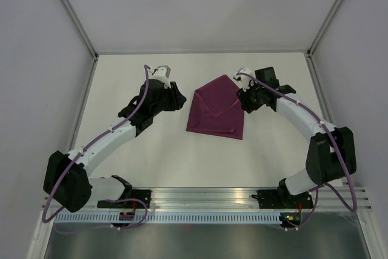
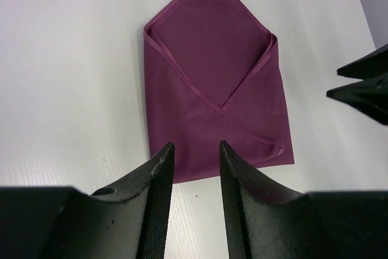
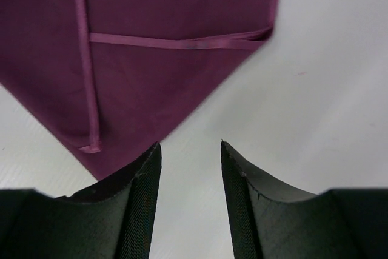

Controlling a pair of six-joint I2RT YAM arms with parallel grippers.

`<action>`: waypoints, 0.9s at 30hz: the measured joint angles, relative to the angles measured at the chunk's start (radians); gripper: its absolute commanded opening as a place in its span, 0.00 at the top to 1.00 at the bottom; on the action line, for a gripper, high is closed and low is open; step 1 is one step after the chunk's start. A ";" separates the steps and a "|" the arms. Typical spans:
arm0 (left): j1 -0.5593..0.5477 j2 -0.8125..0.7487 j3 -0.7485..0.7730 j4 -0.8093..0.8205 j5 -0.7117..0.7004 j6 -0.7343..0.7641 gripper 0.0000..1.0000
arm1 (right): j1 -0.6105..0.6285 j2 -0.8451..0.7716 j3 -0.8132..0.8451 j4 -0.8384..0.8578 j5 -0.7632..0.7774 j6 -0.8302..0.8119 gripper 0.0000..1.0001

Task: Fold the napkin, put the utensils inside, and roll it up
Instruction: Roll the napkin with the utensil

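The purple napkin (image 1: pixel 217 110) lies flat in the middle of the table, folded into an envelope shape with one corner pointing to the far side. Its hemmed flaps overlap on top in the left wrist view (image 2: pixel 206 89). No knife shows in any view. My left gripper (image 1: pixel 179 99) is open and empty, just left of the napkin; its tips hover high over bare table beside the cloth's left edge. My right gripper (image 1: pixel 246 99) is open and empty at the napkin's right corner (image 3: pixel 151 59), with its tips (image 3: pixel 191 145) over bare table beside the cloth.
White walls with metal corner posts (image 1: pixel 73 13) close in the table on three sides. An aluminium rail (image 1: pixel 206 197) carrying both arm bases runs along the near edge. The right gripper's fingers (image 2: pixel 364 89) show at the right of the left wrist view.
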 measured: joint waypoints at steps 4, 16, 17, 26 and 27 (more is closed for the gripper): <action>0.000 -0.072 -0.036 -0.039 -0.010 0.000 0.56 | 0.128 -0.032 -0.097 0.032 0.003 -0.031 0.48; 0.002 -0.180 -0.045 -0.086 -0.109 0.001 0.53 | 0.375 -0.014 -0.202 0.146 0.075 -0.152 0.47; 0.006 -0.180 -0.045 -0.091 -0.115 0.001 0.53 | 0.380 -0.006 -0.206 0.153 0.078 -0.159 0.47; 0.028 -0.180 -0.045 -0.100 -0.137 0.008 0.53 | 0.450 0.018 -0.236 0.200 0.107 -0.216 0.47; 0.028 -0.180 -0.045 -0.100 -0.138 0.009 0.53 | 0.459 0.018 -0.237 0.204 0.110 -0.220 0.47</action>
